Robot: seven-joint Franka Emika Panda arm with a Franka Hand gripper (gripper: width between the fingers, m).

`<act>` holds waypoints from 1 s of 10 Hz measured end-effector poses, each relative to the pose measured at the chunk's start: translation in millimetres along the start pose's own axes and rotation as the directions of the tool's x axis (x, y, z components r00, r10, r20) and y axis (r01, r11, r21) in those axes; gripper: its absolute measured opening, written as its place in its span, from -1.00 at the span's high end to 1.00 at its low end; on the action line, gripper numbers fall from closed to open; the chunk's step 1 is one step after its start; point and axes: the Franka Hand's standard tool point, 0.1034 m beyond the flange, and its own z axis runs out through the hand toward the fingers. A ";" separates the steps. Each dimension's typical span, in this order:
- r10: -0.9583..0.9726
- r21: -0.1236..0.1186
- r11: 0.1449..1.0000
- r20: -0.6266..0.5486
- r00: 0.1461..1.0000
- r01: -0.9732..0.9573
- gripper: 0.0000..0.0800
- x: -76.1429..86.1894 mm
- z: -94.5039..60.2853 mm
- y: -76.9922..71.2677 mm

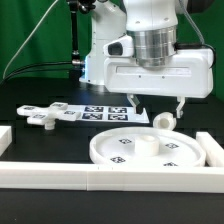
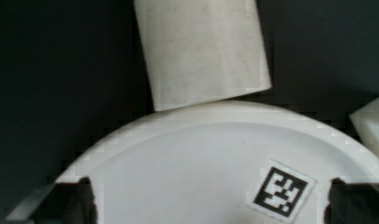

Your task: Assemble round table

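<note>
Tool [image 1: 157,108] hangs with its fingers spread wide, gripping nothing, above the far edge of the round disc [image 1: 165,153], which lies flat on the black counter [image 1: 50,145]. Just behind the disc lies the short leg [image 1: 161,119]. The cross-shaped foot [image 1: 42,117] lies well apart toward the exterior view's left, at the end of the marker board [image 1: 100,112]. White border rails [image 1: 100,178] hem the disc closely.
</note>
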 end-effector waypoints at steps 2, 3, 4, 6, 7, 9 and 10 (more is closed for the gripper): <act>-0.032 -0.023 0.999 0.090 0.995 0.034 -0.62 -10.3 7.4 5.3; -0.035 -0.030 0.999 0.130 0.991 0.040 -0.62 -9.8 10.5 0.9; -0.044 -0.041 0.998 0.200 0.979 0.053 -0.62 -14.3 13.8 2.2; -0.046 -0.057 0.996 0.340 0.939 0.069 -0.62 -12.7 14.3 4.3; -0.041 -0.062 0.996 0.377 0.925 0.069 -0.62 -13.2 15.8 5.5; -0.029 -0.079 0.994 0.509 0.860 0.080 -0.62 -20.3 18.1 3.0; -0.024 -0.079 0.994 0.552 0.833 0.081 -0.62 -21.6 18.7 1.1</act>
